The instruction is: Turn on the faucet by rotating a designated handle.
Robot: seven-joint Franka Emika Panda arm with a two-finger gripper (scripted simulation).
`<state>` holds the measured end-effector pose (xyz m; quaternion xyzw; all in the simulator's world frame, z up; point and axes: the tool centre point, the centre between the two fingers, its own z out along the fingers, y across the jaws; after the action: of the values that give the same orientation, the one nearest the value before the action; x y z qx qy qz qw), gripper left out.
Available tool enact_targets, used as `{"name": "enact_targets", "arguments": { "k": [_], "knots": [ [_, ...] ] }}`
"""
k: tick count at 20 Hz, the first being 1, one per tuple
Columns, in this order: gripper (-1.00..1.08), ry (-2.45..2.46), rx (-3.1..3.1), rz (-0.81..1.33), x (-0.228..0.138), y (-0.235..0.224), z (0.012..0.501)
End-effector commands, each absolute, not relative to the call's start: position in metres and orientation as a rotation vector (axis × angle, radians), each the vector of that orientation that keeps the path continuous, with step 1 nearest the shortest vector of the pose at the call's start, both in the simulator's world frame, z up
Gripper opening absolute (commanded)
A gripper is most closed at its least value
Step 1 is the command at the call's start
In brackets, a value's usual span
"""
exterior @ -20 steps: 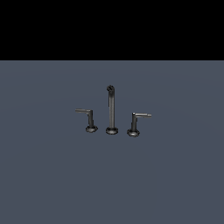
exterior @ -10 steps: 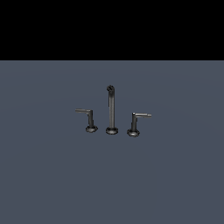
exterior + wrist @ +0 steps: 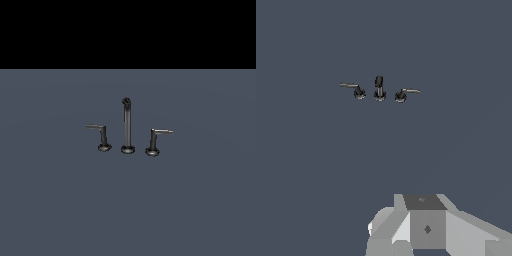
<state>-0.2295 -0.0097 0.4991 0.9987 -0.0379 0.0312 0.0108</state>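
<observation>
A small dark metal faucet (image 3: 127, 125) stands on a flat grey-blue surface (image 3: 60, 200), a three-piece set in a row. Its tall thin spout (image 3: 127, 122) with a hooked top rises in the middle on a round base. On the exterior view's left of the spout, just beside it but apart, sits the short dark metal L-shaped handle (image 3: 100, 135), its arm jutting towards the exterior view's left from an upright post on a round base. On the exterior view's right stands the mirror-image handle (image 3: 156, 140), arm pointing the other way.

In the wrist view the same set (image 3: 379, 90) lies far off, with the pale grey gripper (image 3: 421, 225) body in the foreground, well apart from the faucet. Its fingers are out of sight, so I cannot tell whether they are apart or together
</observation>
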Motion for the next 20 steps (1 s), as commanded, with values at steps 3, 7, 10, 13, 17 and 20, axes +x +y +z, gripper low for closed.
{"name": "enact_targets", "arguments": {
  "k": [3,7,10,13,17,20],
  "knots": [
    [-1.00,-0.183,3.154,0.080,-0.214,-0.004,0.492],
    [-1.00,-0.276,3.197,0.051,-0.195,0.003,0.481],
    [-1.00,-0.373,3.229,0.018,-0.177,0.011,0.470],
    [-1.00,-0.497,3.254,-0.029,-0.156,0.020,0.456],
    [-1.00,-0.680,3.265,-0.101,-0.128,0.032,0.433],
    [-1.00,-0.825,3.253,-0.157,-0.108,0.042,0.414]
  ]
}}
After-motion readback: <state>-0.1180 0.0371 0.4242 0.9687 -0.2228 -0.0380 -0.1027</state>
